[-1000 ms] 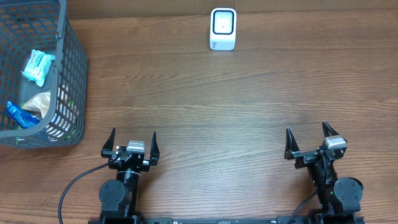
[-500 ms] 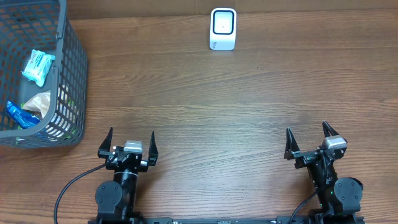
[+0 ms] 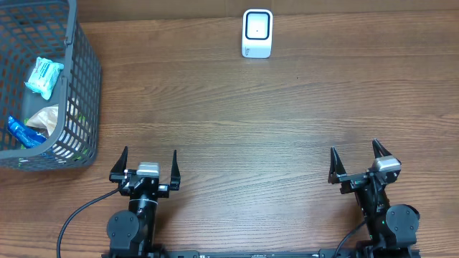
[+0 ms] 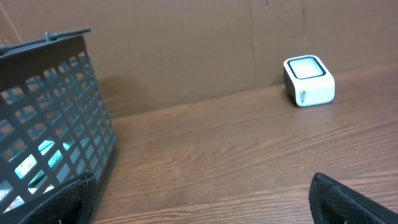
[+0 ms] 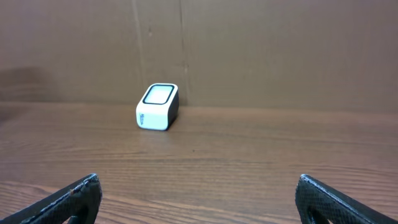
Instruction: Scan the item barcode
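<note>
currently both arms sit at the table [image 3: 237,122] edge opposite the scanner [image 3: 257,32], well apart from it. left gripper [image 3: 149,156] is spread wide and holds nothing, same for the right gripper [image 3: 353,149]. items lie in the grey basket [image 3: 84,93] far left of the scanner: teal packet [image 3: 43,75], blue packet [image 3: 21,131], tan packet [image 3: 44,116].
</note>
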